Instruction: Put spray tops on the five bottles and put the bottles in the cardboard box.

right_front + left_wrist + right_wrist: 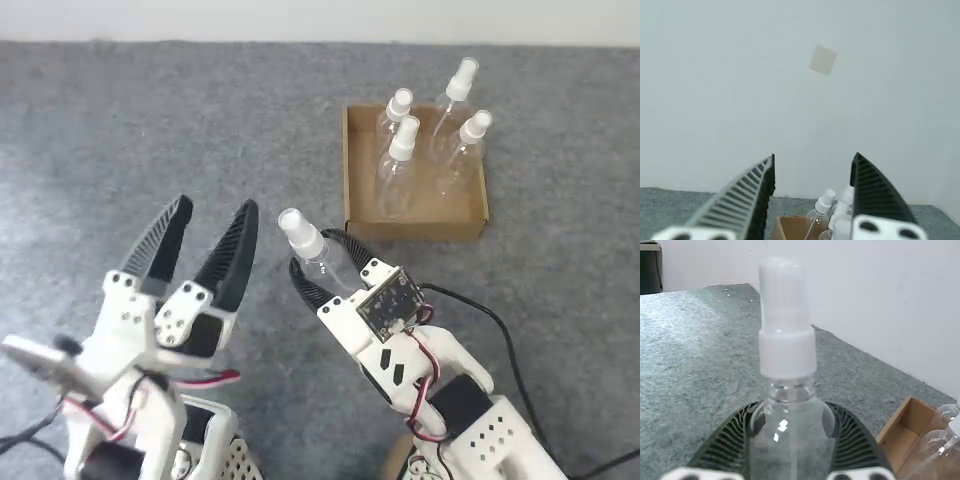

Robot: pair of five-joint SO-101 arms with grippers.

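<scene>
**Jaws: one pair wide, one pair full**

The left gripper (pixel 216 205) hangs wide open above the grey mat (pixel 120 130). The right gripper (pixel 320 262) clamps a capped bottle (pixel 300 232) near the cardboard box (pixel 415 228), and four capped bottles (pixel 405 160) sit in that box.

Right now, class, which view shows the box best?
The high view: the whole box is seen from above, with four bottles inside. The left wrist view catches part of one wall; the right wrist view one corner.

Grey carpet-like surface (pixel 90 140) – plain white wall (pixel 715 90) – perhaps a small pale patch (pixel 823 59)
</scene>
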